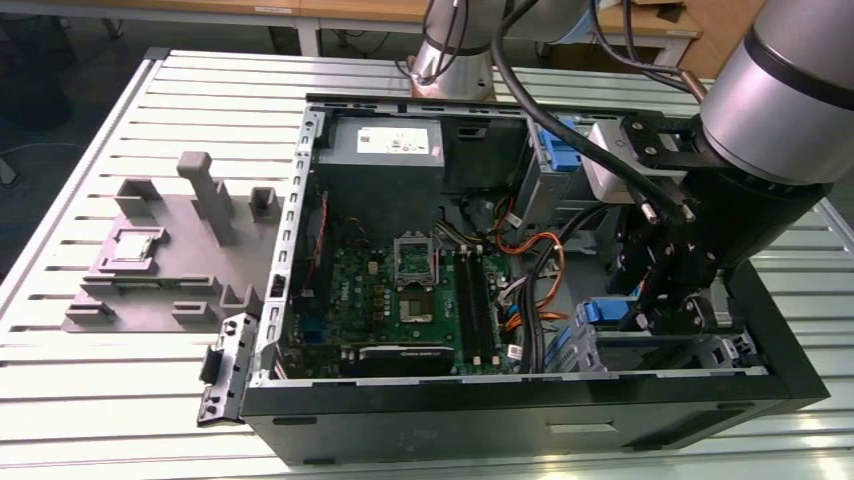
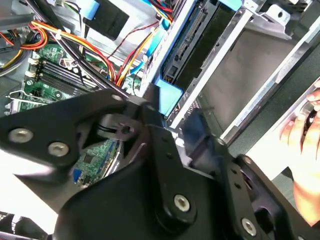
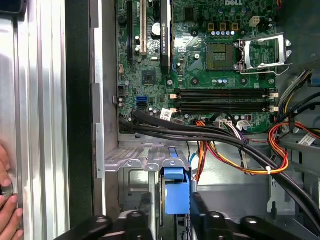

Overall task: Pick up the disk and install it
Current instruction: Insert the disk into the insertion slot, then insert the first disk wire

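Note:
The disk stands on edge in the metal drive bay point(image 2: 250, 75) at the front corner of the open computer case point(image 1: 534, 400), on the exterior view's right. Its blue carrier end point(image 3: 176, 192) shows in both wrist views point(image 2: 167, 97) and in the exterior view point(image 1: 607, 312). My gripper point(image 3: 172, 216) reaches down into that bay point(image 1: 674, 310). Its black fingers point(image 3: 146, 210) stand on either side of the blue end with thin gaps, so it is partly open and closing. Black gripper links point(image 2: 165, 165) cover the lower part of the disk.
Orange, red and black cables point(image 3: 240, 150) cross beside the bay, above the green motherboard point(image 3: 200, 60). A second blue caddy point(image 1: 561, 150) and the grey power supply point(image 1: 387, 150) sit at the back. A person's hand point(image 3: 7, 200) rests by the case wall point(image 2: 302, 145). A grey fixture point(image 1: 174, 250) lies on the slatted table.

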You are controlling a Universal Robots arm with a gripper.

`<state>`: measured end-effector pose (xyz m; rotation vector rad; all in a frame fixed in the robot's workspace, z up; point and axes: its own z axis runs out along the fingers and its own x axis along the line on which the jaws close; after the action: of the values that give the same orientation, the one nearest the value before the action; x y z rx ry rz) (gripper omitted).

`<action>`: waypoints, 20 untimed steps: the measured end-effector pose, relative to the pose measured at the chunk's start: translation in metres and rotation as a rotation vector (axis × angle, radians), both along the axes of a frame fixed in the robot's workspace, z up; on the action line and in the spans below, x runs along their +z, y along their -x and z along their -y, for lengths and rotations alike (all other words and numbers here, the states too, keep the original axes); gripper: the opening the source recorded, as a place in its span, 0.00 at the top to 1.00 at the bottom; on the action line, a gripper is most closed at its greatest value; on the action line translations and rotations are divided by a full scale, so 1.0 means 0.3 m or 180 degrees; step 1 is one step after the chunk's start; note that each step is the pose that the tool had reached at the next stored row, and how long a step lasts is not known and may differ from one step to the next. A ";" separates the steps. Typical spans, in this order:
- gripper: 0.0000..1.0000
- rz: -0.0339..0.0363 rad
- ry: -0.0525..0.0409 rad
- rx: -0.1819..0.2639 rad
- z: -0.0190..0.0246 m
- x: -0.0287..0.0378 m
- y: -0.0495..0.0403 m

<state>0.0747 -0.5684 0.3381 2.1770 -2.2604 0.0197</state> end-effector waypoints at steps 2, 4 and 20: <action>0.64 0.0000 0.0000 0.0000 0.000 0.000 0.000; 0.69 0.0000 0.0001 0.0000 0.000 0.000 0.000; 0.90 0.0000 0.0010 0.0000 0.000 0.000 0.000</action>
<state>0.0747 -0.5684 0.3381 2.1755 -2.2589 0.0232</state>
